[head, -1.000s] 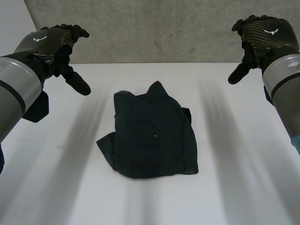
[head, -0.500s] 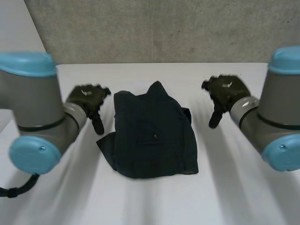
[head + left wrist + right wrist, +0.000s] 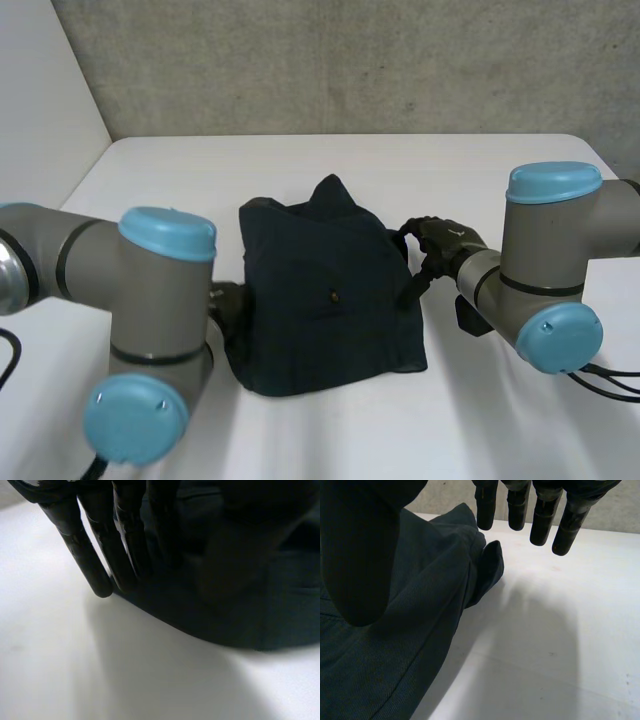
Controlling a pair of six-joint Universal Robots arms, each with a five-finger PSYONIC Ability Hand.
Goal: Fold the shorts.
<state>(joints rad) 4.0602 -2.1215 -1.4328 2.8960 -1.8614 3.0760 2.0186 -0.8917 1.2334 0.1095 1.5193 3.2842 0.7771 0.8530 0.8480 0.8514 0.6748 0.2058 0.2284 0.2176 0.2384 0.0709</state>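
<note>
The dark navy shorts (image 3: 325, 290) lie crumpled in a rough heap at the middle of the white table (image 3: 330, 430). My left hand (image 3: 228, 300) is low at the heap's left edge, half hidden behind its own arm. In the left wrist view its fingers (image 3: 85, 555) reach down nearly straight to the table at the hem of the shorts (image 3: 280, 610), with the thumb apart above the cloth. My right hand (image 3: 440, 245) is at the heap's right edge. Its fingers (image 3: 542, 525) are straight above bare table and its thumb hangs over the shorts (image 3: 395, 645).
A grey concrete wall (image 3: 350, 60) runs behind the table's far edge and a white panel (image 3: 40, 120) stands at the left. My left arm's elbow (image 3: 150, 330) and right arm's elbow (image 3: 550, 290) sit low on either side of the heap.
Both hands have come down from high over the table's far side to the shorts' left and right edges. The shorts have barely shifted.
</note>
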